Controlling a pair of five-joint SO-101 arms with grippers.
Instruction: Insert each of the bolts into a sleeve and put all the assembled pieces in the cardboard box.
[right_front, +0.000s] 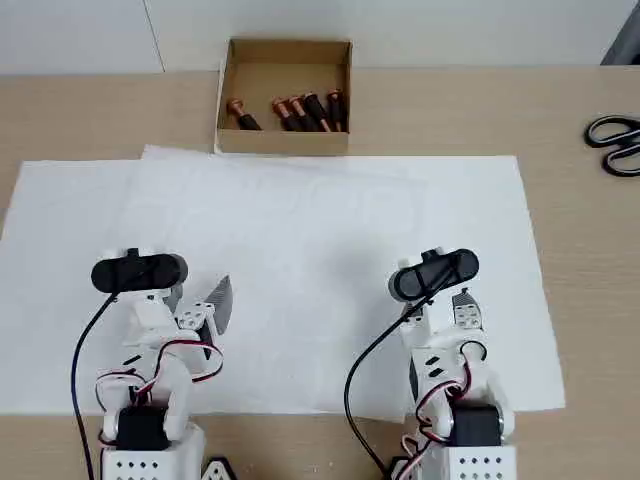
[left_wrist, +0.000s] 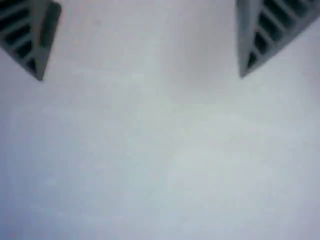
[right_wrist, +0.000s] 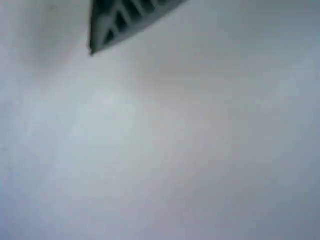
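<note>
The cardboard box (right_front: 285, 45) stands at the table's far edge, left of centre. Several copper-headed bolts in dark sleeves (right_front: 300, 112) lie side by side inside it. Both arms sit drawn back near the front edge over the white paper sheet (right_front: 320, 230). My left gripper (right_front: 200, 290) (left_wrist: 140, 76) is open, one ribbed grey finger (right_front: 218, 300) splayed outward, with bare paper between the tips. My right gripper (right_front: 455, 292) (right_wrist: 92, 49) hangs low over the paper with its jaw partly open and holding nothing.
A pair of black-handled scissors (right_front: 615, 143) lies on the wooden table at the far right. The paper sheet covers the table from the arms up to the box's near wall.
</note>
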